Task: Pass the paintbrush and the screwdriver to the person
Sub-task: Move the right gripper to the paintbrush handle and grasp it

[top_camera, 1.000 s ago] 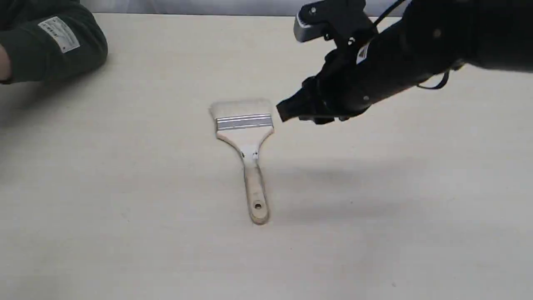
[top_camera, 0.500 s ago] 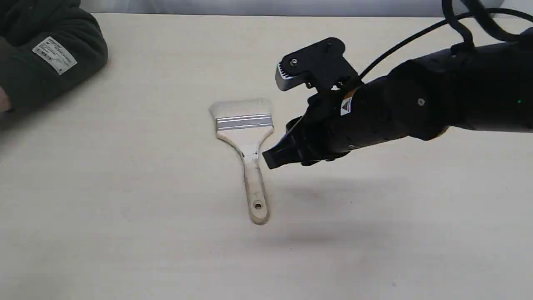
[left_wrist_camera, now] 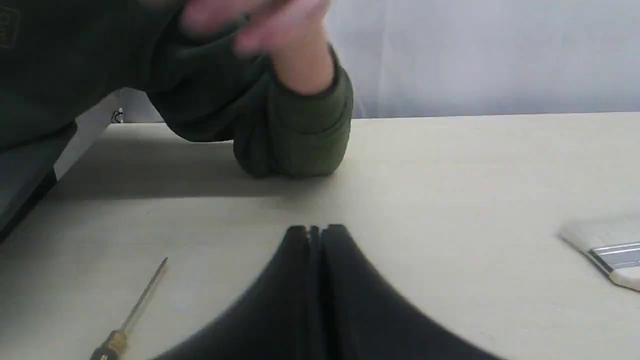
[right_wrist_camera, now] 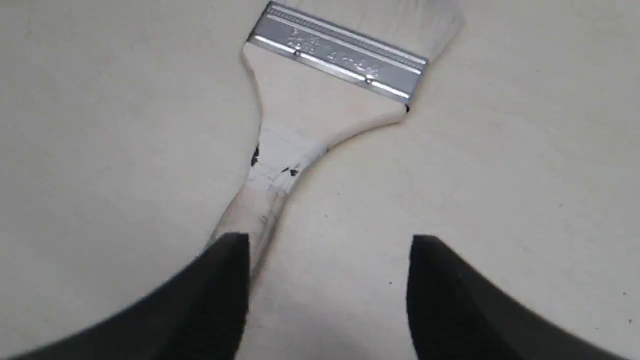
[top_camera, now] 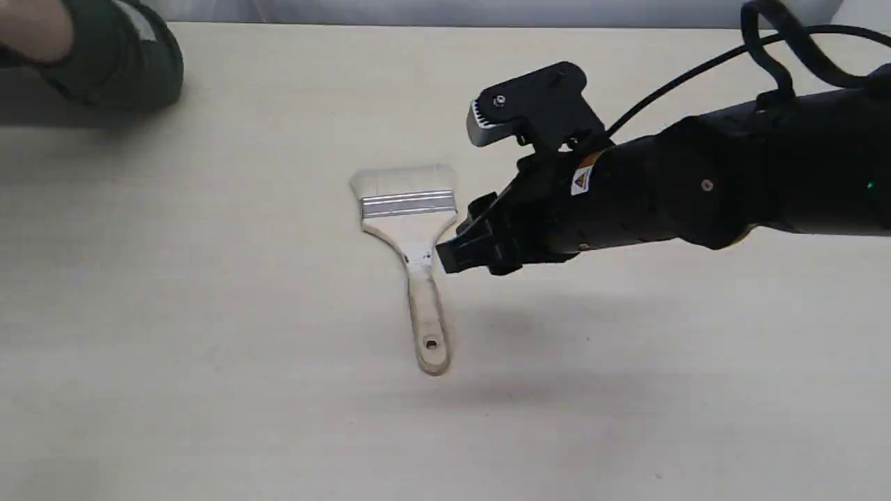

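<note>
My right gripper (right_wrist_camera: 330, 242) is spread just above the paintbrush (right_wrist_camera: 305, 115), which lies flat on the table (top_camera: 209, 313). The handle sits under one finger, so I should centre over it, then lower and close squarely.

paintbrush (top_camera: 408, 229) on table (top_camera: 209, 327), right end effector (top_camera: 452, 256) beside its handle, person (top_camera: 118, 59) far left

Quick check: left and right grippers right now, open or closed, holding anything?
Left gripper: closed, fingers together, holding nothing.
Right gripper: open, empty, close by the handle of the paintbrush.
</note>
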